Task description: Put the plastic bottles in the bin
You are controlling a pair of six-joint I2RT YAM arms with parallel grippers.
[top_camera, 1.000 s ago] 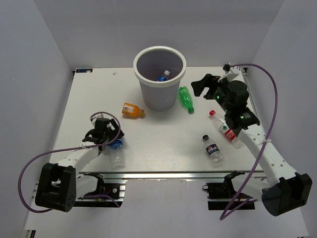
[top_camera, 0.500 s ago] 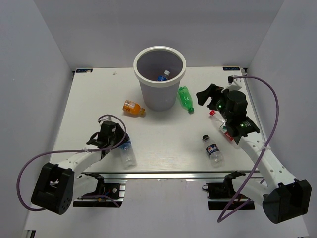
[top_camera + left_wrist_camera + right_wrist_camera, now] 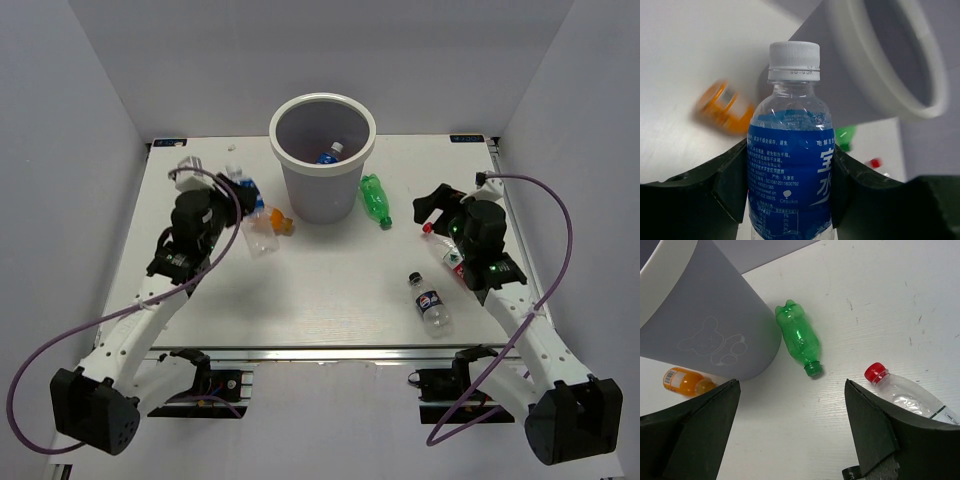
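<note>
Left hand [image 3: 790, 172] grasping clear blue-labelled plastic bottle [image 3: 790, 125] at 9 o'clock of tall light-grey plastic bin [image 3: 322, 188]; right hand [image 3: 790, 435] released over red-capped clear bottle [image 3: 905, 390] near white worktop's [image 3: 330, 290] 3 o'clock edge

Bin [image 3: 318, 195]: tall light-grey round bucket, upright at far centre of worktop [image 3: 330, 290], bear outline on its wall. One white-capped blue bottle [image 3: 327, 156] lies inside.
Blue-label bottle [image 3: 790, 165]: clear, white cap, pinched in left claw [image 3: 790, 192], held off the worktop at bin's 8 o'clock.
Orange bottle [image 3: 687, 381]: stubby, on its side, also 8 o'clock, near bin.
Green bottle [image 3: 799, 337]: lying, base just beside bin at 4 o'clock, cap pointing 5.
Red-capped clear bottle [image 3: 905, 390]: lying further out at 4 o'clock.
Dark-label bottle [image 3: 430, 300]: lying at 5 o'clock, well apart.
</note>
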